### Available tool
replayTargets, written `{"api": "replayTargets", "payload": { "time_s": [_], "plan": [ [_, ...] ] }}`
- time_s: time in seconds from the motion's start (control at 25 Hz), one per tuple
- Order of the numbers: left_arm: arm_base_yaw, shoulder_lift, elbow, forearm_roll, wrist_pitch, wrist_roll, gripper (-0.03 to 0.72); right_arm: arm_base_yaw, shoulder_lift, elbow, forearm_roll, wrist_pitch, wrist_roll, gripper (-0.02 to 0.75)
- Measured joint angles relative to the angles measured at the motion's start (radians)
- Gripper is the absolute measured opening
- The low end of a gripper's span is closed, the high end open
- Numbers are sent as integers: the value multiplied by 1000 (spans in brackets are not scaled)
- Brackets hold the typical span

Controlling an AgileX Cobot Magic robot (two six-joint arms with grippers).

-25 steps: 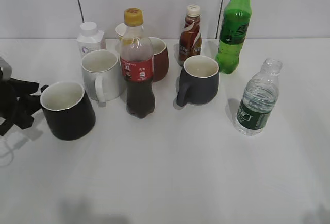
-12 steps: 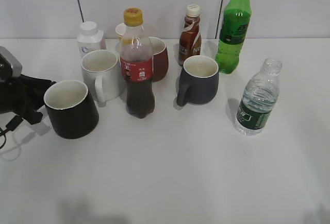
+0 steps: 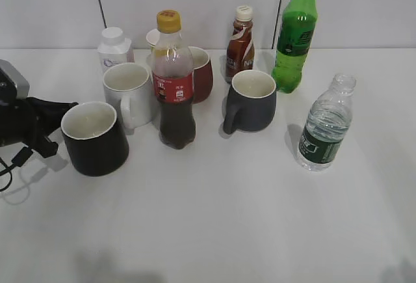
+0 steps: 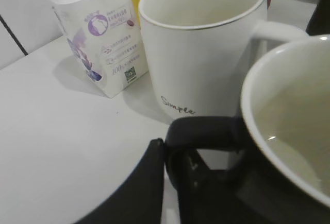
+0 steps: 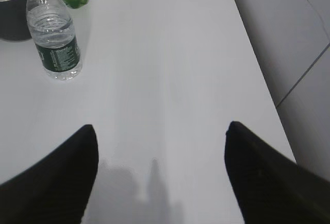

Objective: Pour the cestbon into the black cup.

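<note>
The black cup (image 3: 97, 143), glossy with a white inside, stands at the left of the table. My left gripper (image 3: 47, 130) is shut on its handle. In the left wrist view the handle (image 4: 206, 131) sits between the dark fingers of my left gripper (image 4: 178, 154), and the cup's rim (image 4: 258, 131) fills the right side. The cestbon (image 3: 325, 130), a clear ribbed bottle with a dark green label and no cap, stands upright at the right. It also shows in the right wrist view (image 5: 54, 36). My right gripper (image 5: 160, 147) is open and empty over bare table, well short of the bottle.
A white mug (image 3: 130, 94) stands just behind the black cup. A red-labelled cola bottle (image 3: 173, 88), a dark grey-blue mug (image 3: 252, 104), a red-brown mug (image 3: 201, 75), a brown bottle (image 3: 240, 45), a tall green soda bottle (image 3: 294, 36) and a small white bottle (image 3: 114, 49) crowd the back. The table's right edge (image 5: 258, 69) is near.
My left gripper has moved to the right with the black cup, which has shifted a little toward the table's middle. The cestbon and the other things have not moved.
</note>
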Motion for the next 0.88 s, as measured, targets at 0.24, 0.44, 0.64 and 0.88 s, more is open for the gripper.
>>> {"api": "replayTargets", "payload": {
  "time_s": [0.24, 0.44, 0.64, 0.88],
  "plan": [
    [-1, -77, 40, -78, 72, 7, 39, 0, 0, 0, 0, 0, 0, 588],
    [1, -212, 104, -130, 151, 10, 39, 0, 0, 0, 0, 0, 0, 588],
    [1, -297, 158, -217, 169, 12, 39, 0, 0, 0, 38, 0, -17, 588],
    [1, -403, 251, -384, 188, 12, 39, 0, 54, -18, 157, -117, -172, 588]
  ]
}}
